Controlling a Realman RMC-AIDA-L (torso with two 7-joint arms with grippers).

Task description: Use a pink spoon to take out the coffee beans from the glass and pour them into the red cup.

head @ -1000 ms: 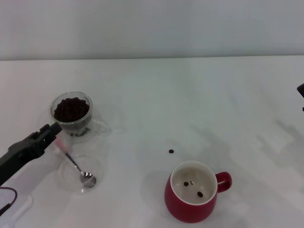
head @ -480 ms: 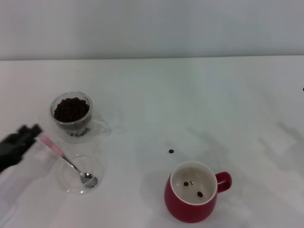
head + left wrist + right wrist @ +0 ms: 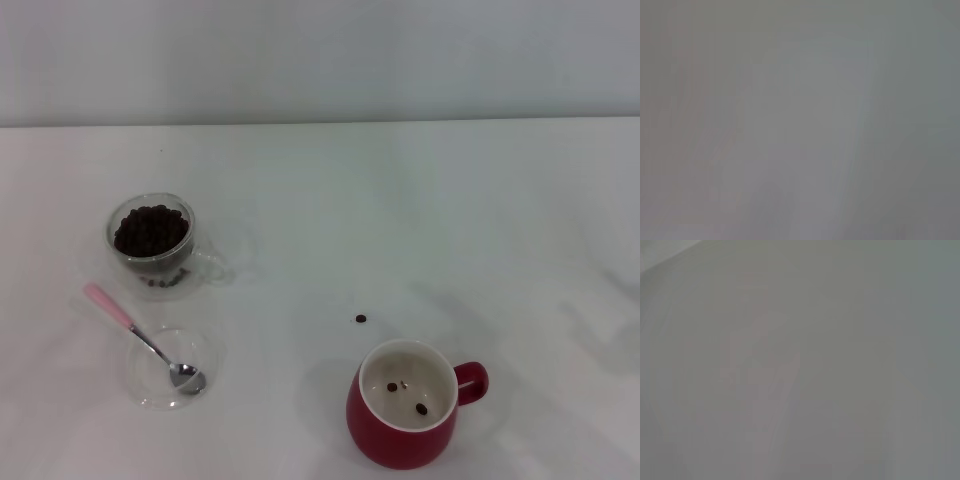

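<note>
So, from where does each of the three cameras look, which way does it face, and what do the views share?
Head view: high on the robot, facing forward and down at the table with the glass of coffee beans, pink spoon in a clear dish, red cup; no arm shows.
Left wrist view: on the left arm; only a blank grey surface, no fingers.
Right wrist view: the same, from the right arm.
Shared: both wrist views show nothing recognisable.

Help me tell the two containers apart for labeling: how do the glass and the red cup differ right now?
The glass is clear; the red cup is opaque glossy red with a cream inside. The glass holds a dark heap of coffee beans near its rim; the red cup holds only a couple. The glass stands far left, the red cup near the front. Both stand upright, handles to the right.
</note>
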